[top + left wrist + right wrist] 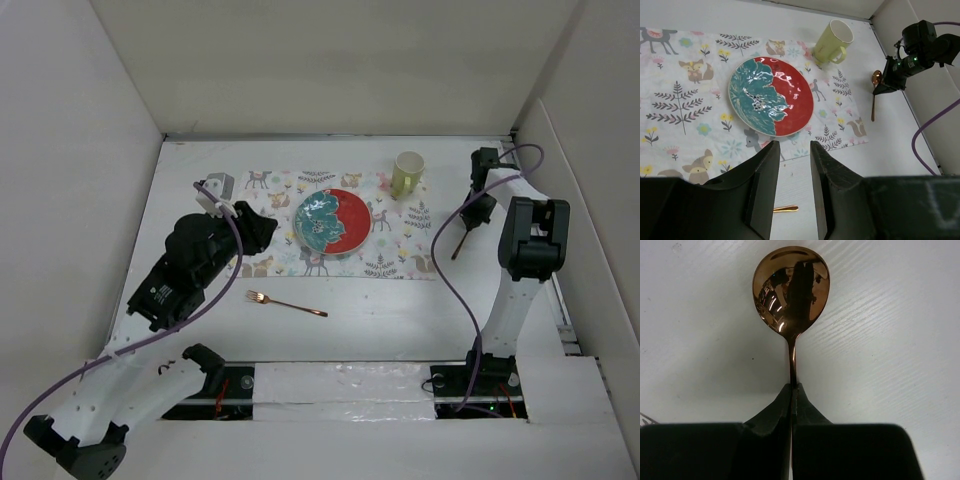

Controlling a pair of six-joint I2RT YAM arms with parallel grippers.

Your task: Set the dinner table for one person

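The plain white matte dinner table (400, 320) fills the workspace: rigid, flat, for setting things on, not grasping. The left gripper (792, 147) stands part open, empty. Farther off, the right gripper (791, 390) pinches a thin, probably slippery copper-coloured metal spoon (791, 287) by its neck.

The plate (333, 222) is teal and red; placemat (685, 100) shows foxes and deer; mug (408, 172) pale yellow; spoon (791, 290) and fork (287, 303) copper; desk (400, 320) white.
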